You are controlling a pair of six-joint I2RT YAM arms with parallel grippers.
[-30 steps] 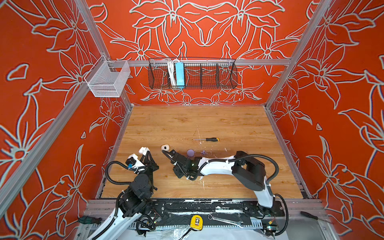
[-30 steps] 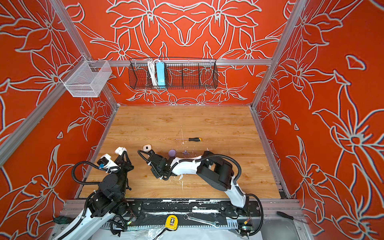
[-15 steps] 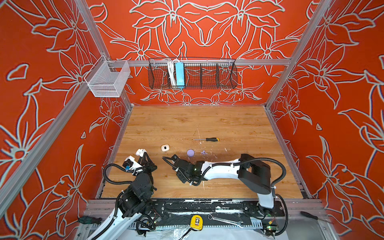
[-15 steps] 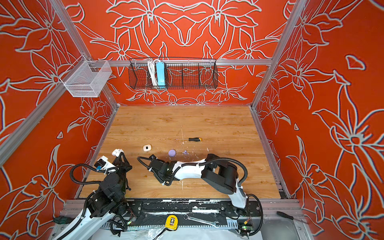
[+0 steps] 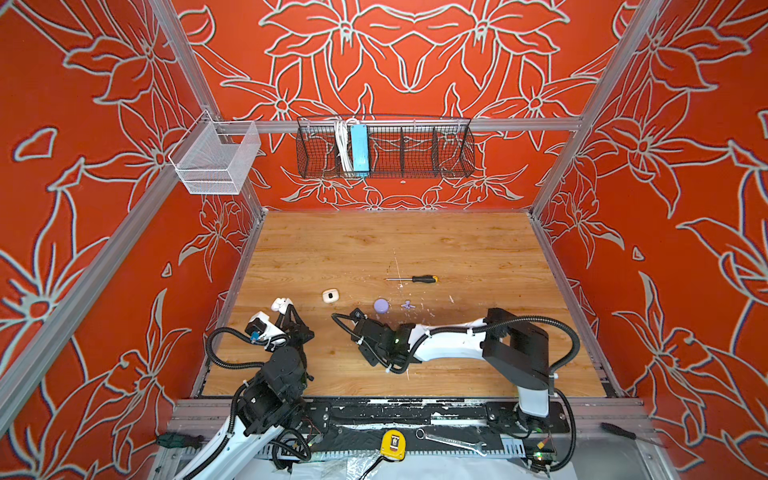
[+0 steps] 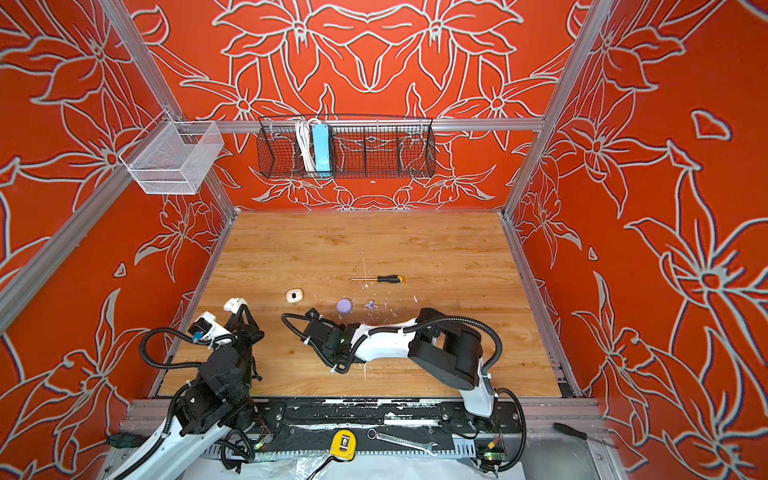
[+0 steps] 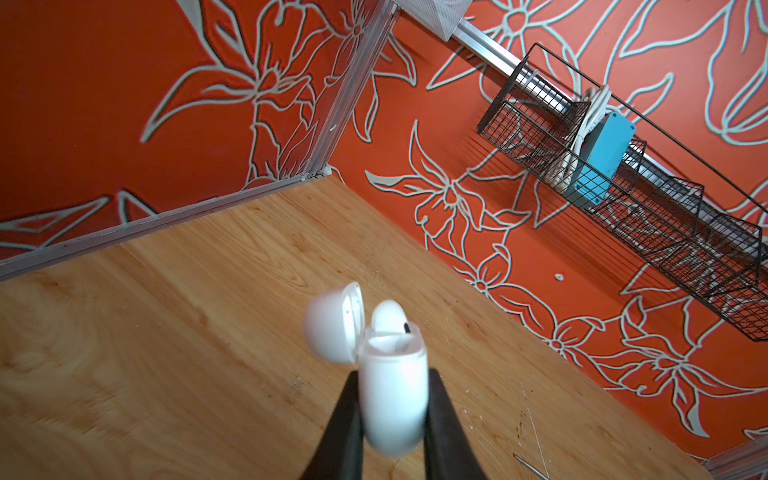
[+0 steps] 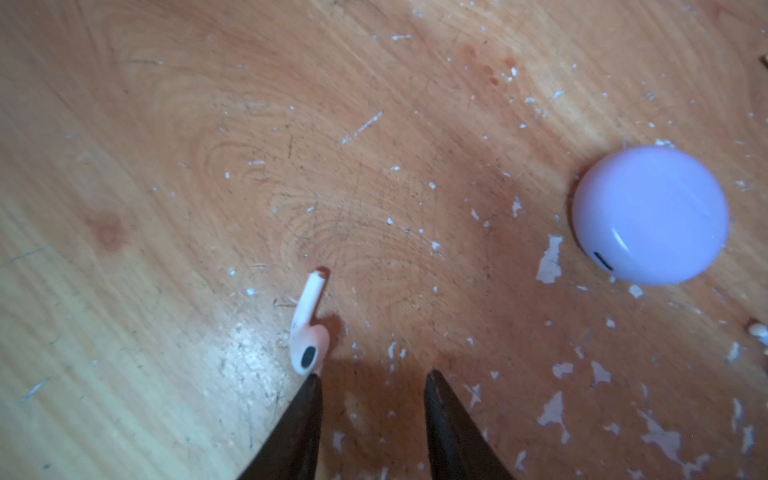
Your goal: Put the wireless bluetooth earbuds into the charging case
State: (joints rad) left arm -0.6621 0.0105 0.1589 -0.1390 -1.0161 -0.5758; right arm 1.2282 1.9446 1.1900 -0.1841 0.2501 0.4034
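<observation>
White charging case [image 7: 392, 399], lid open, is clamped in left gripper [image 7: 392, 376]; right gripper [image 8: 374, 379] is seen parted, empty; white earbud [image 8: 307, 328] is seen lying just beside one tip.

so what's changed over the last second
The right claw pulled back from the small white case toward the near edge. Its jaws are open and empty, with a white earbud lying by one tip. The left claw drew back slightly, still clamped on the open white case. The small white case, lilac case and screwdriver stayed put.
</observation>
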